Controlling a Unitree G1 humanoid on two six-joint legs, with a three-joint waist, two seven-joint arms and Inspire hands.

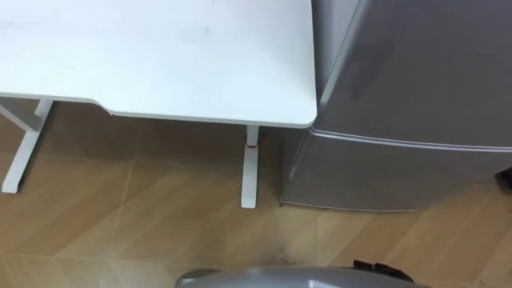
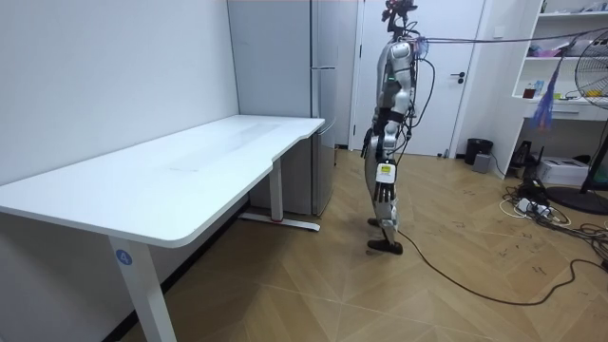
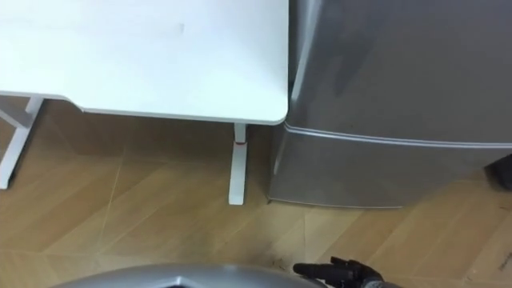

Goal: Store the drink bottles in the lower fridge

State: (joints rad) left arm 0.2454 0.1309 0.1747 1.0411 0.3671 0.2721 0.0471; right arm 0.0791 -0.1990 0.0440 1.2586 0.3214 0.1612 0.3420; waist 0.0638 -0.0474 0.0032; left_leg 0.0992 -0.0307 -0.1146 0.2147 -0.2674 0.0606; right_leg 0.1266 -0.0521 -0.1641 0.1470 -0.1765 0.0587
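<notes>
A grey two-door fridge [image 1: 416, 72] stands right of a white table [image 1: 160, 56]. Both doors look closed, and the lower door [image 1: 384, 176] starts below a seam level with the tabletop. In the room view I stand upright on the wooden floor about a step from the fridge [image 2: 323, 104], facing it. At the bottom of the right eye view are the dark fingers of my right hand [image 3: 340, 274], low and close to my body. My left hand [image 2: 368, 144] hangs beside my leg. The table top is bare.
The table's rounded corner [image 1: 308, 120] almost touches the fridge, and its white leg and foot [image 1: 250, 172] stand on the floor beside the lower door. A dark thing [image 1: 504, 180] sits at the fridge's right side. Open wooden floor [image 1: 160, 232] lies in front of me.
</notes>
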